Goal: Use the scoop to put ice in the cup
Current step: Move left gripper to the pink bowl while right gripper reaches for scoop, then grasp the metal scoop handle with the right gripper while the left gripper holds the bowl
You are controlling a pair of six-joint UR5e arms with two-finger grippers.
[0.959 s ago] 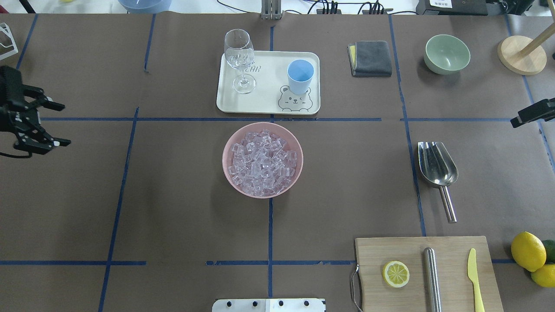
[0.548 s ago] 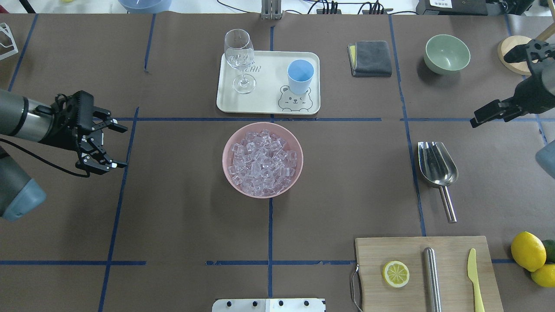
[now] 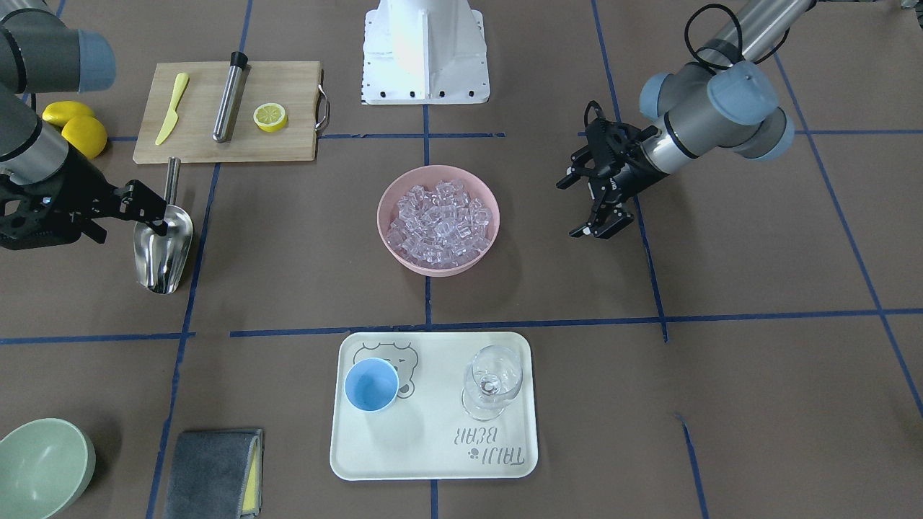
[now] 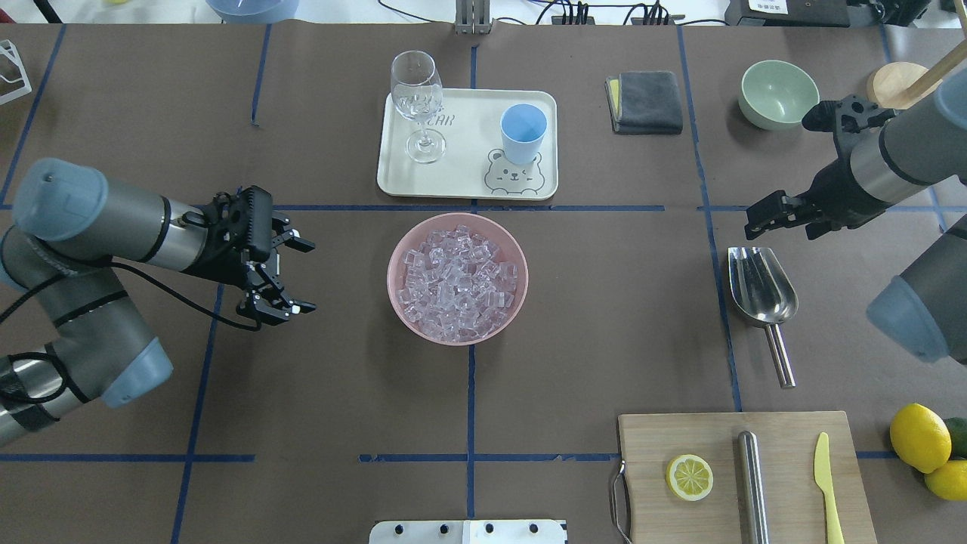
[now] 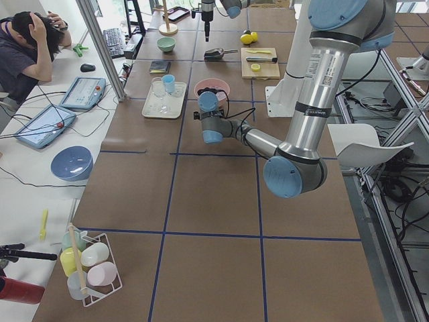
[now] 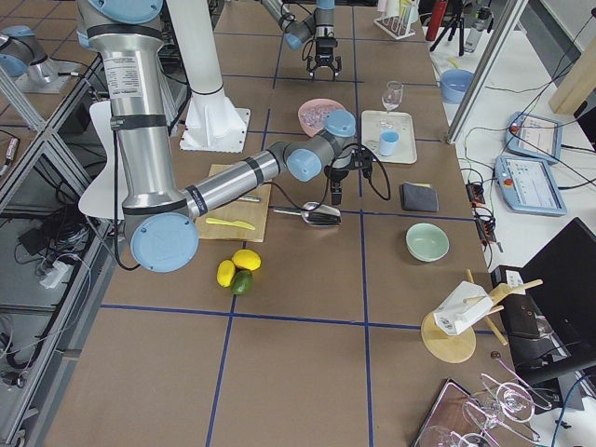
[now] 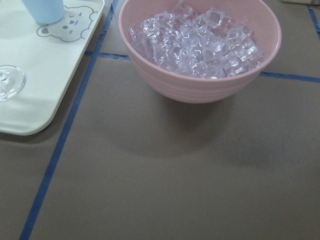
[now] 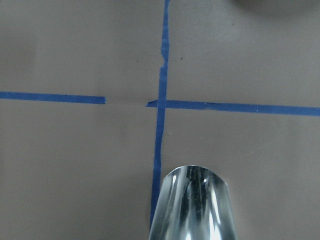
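Observation:
The ice fills a pink bowl at the table's middle. The light-blue cup stands upright on a white tray behind the bowl. The steel scoop lies flat to the right, with its handle pointing toward the robot. My right gripper is open and empty, just beyond the scoop's mouth; the right wrist view shows the scoop right below. My left gripper is open and empty, left of the bowl and apart from it.
A wine glass shares the tray with the cup. A cutting board at the near right holds a lemon slice, a steel cylinder and a yellow knife. A grey cloth and a green bowl sit at the far right. Lemons lie at the right edge.
Both arms have come inward. My left gripper moved right toward the pink bowl. My right gripper moved left to the scoop's mouth. No object has moved.

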